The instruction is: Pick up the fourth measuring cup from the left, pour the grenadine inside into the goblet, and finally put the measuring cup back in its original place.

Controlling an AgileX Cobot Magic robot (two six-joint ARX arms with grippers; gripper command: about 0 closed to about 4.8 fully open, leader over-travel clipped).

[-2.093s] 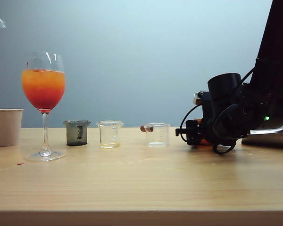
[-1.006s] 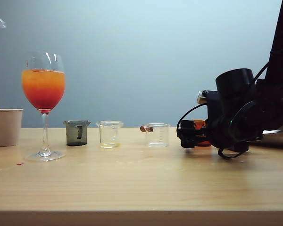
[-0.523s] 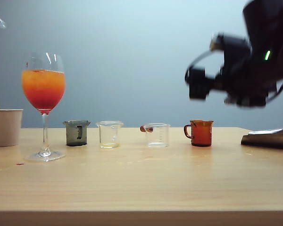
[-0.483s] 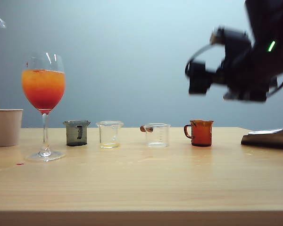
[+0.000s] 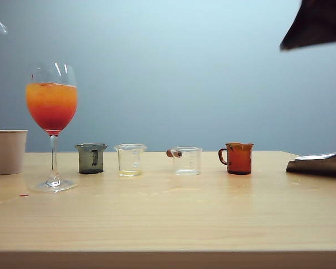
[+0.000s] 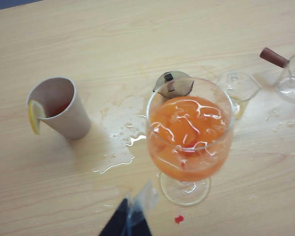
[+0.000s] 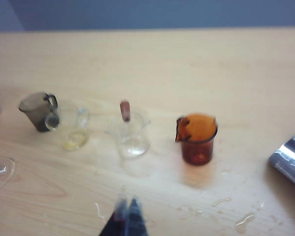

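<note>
Both fingers [image 7: 125,216] shut, well above fourth measuring cup [image 7: 197,138].

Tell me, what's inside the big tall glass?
The goblet holds orange drink that turns red near the bottom of the bowl, the grenadine. Pale shiny lumps show at the surface; what they are, I can't tell. Anything deeper is hidden by the cloudy liquid.

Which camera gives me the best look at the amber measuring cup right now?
The exterior view: the amber measuring cup stands sharp in side profile on the table, handle and spout clear. The right wrist view shows it from above, slightly blurred. The left wrist view misses it entirely.
</note>
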